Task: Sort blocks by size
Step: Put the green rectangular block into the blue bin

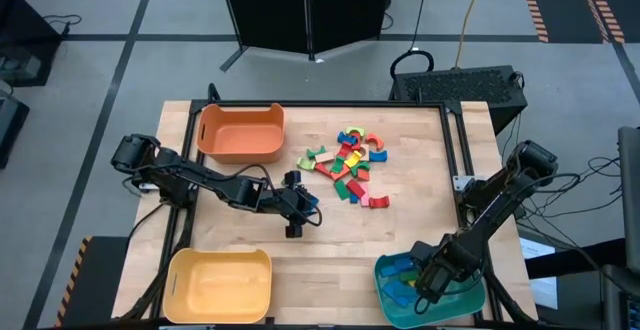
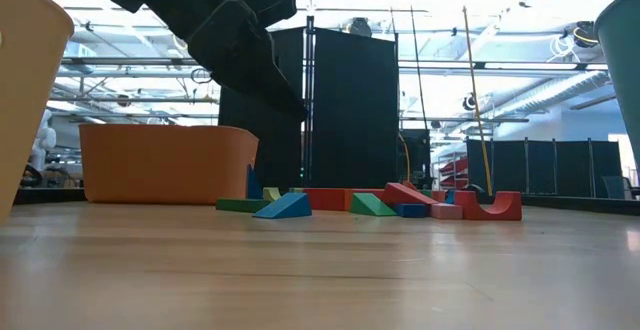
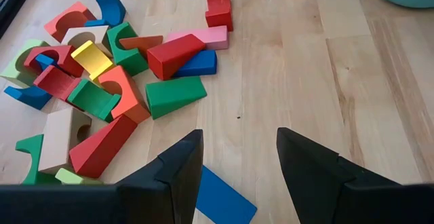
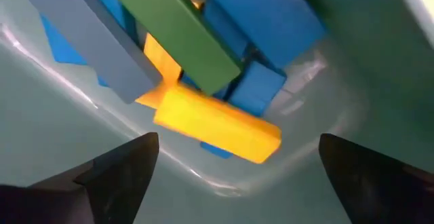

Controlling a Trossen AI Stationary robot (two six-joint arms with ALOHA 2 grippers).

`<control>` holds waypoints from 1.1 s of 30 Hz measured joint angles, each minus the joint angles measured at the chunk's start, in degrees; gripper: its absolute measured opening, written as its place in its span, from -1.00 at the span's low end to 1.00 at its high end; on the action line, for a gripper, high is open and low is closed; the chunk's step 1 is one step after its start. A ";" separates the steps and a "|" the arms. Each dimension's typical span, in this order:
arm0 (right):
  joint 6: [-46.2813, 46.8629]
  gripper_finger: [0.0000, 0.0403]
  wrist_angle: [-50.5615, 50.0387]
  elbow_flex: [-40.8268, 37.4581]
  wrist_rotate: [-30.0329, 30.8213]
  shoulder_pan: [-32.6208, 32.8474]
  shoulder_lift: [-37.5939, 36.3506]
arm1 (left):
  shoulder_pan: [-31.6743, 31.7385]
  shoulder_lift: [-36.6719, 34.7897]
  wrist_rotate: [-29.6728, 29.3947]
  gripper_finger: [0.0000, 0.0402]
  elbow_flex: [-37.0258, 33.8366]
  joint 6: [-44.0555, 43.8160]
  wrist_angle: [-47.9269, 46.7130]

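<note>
Nearest in the left wrist view, at the bottom centre, a flat blue block [image 3: 222, 198] lies on the wooden table [image 3: 339, 81] just beside one dark finger of my left gripper [image 3: 237, 157], whose jaws stand apart with nothing between them. I judge it light, rigid and smooth-painted, so I would pinch it across its narrow flat sides. Farther off, at the upper left of that view, the blocks [image 3: 115, 68] sit jumbled and touching. At the lower right of the high view, my right gripper [image 1: 432, 273] hangs spread wide and empty over the teal bin [image 1: 385, 295], above a yellow bar [image 4: 217, 123].
</note>
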 joint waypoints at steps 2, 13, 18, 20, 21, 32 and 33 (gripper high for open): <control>-0.06 0.96 0.67 0.00 0.31 0.45 0.00 | 0.00 0.00 -0.01 -0.06 0.00 0.01 0.00; -5.29 0.96 0.30 1.91 2.03 -1.27 -0.41 | 0.00 0.00 -0.13 -0.06 0.00 1.68 -1.15; -9.54 0.96 -7.51 10.49 8.23 -1.59 -1.00 | 0.00 -0.02 -0.14 -0.06 0.00 1.60 -1.66; -12.06 0.96 -12.06 15.34 13.46 -1.60 -1.07 | 0.00 -0.02 -0.14 -0.06 0.00 1.61 -1.65; -13.35 0.96 -14.13 17.64 16.91 -1.57 -1.08 | 0.00 -0.02 -0.14 -0.06 0.00 1.61 -1.64; -26.74 0.96 -20.99 26.06 44.58 -9.32 -1.16 | 0.75 -0.02 -0.14 -0.06 0.00 1.48 -6.32; -28.06 0.96 -20.54 25.66 45.31 -10.64 -1.16 | 0.74 -0.02 -0.14 -0.06 0.00 1.49 -6.30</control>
